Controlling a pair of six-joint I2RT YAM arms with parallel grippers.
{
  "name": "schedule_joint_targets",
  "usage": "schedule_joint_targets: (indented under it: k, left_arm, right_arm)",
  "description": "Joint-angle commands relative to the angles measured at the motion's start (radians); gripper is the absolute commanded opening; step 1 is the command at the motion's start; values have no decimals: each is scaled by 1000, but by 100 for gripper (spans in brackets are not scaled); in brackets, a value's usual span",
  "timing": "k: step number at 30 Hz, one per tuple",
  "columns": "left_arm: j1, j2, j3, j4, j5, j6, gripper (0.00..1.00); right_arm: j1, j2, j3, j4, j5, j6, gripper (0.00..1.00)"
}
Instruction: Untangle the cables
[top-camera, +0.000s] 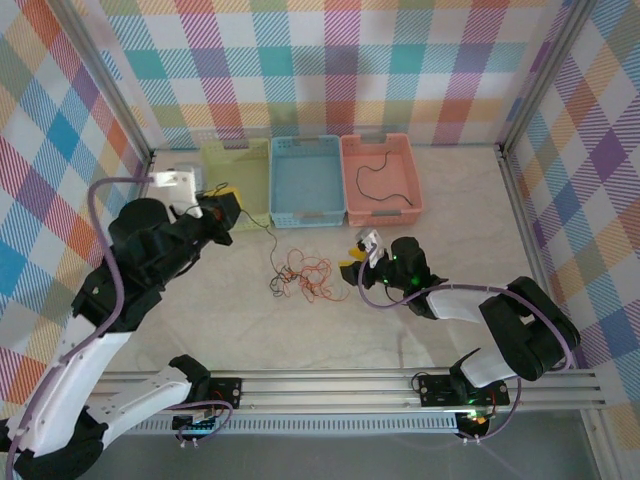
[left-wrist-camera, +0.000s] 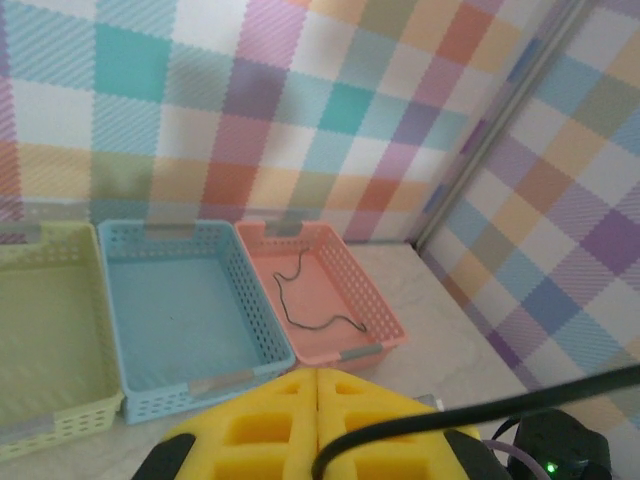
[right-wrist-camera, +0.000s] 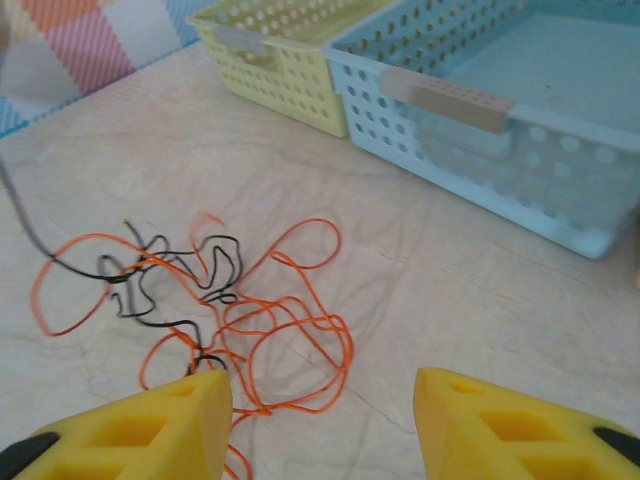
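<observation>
- Overhead, the left gripper (top-camera: 232, 205) is closed on the dark green wire (top-camera: 262, 232) beside the green basket (top-camera: 235, 150). The wire slants down to the tangle (top-camera: 305, 275) on the table (top-camera: 450, 230).
- Pulling further may drag the whole tangle along, or tighten a knot rather than free the strand.
- The right gripper (top-camera: 352, 262) sits just right of the tangle. The blue basket (top-camera: 305, 142) stands behind it and could catch a swinging wire.
- The black wire (top-camera: 361, 180) lies alone in the pink basket (top-camera: 380, 140), well apart from the rest.
- From the left wrist, the left gripper (left-wrist-camera: 318, 400) has its yellow fingers pressed together, with the dark green wire (left-wrist-camera: 450, 413) leading away to the right. So thin a wire could slip out under tension.
- Ahead are the green basket (left-wrist-camera: 50, 420), the blue basket (left-wrist-camera: 265, 310) and the pink basket (left-wrist-camera: 370, 300), which holds the black wire (left-wrist-camera: 285, 305).
- From the right wrist, the right gripper (right-wrist-camera: 320, 425) has its fingers (right-wrist-camera: 150, 420) apart and nothing between them.
- The orange wire (right-wrist-camera: 340, 340) loops around the dark green wire (right-wrist-camera: 228, 262) just ahead, and 1 loop runs by the left finger, so a careless move may snag it.
- With no hold on the orange wire, I judge nothing anchors the tangle against the pull.
</observation>
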Motion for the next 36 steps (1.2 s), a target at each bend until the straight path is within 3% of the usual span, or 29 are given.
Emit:
schedule_joint_targets:
  k: [1, 10, 20, 25, 32, 36]
  left_arm:
    - [8, 26, 52, 5, 77, -13, 0]
    - [7, 69, 140, -35, 104, -8, 0]
    - [7, 86, 214, -69, 133, -10, 0]
    - [7, 95, 260, -89, 140, -9, 0]
    - [8, 105, 312, -102, 153, -13, 0]
    - [8, 114, 369, -132, 132, -1, 0]
  right_arm:
    - [12, -3, 1, 91, -126, -30, 53]
    - [85, 76, 133, -108, -245, -256, 57]
    - [121, 267, 343, -321, -276, -337, 59]
    - [125, 320, 405, -424, -264, -351, 43]
    - [127, 308, 392, -401, -245, -337, 0]
    - [120, 261, 339, -359, -143, -318, 0]
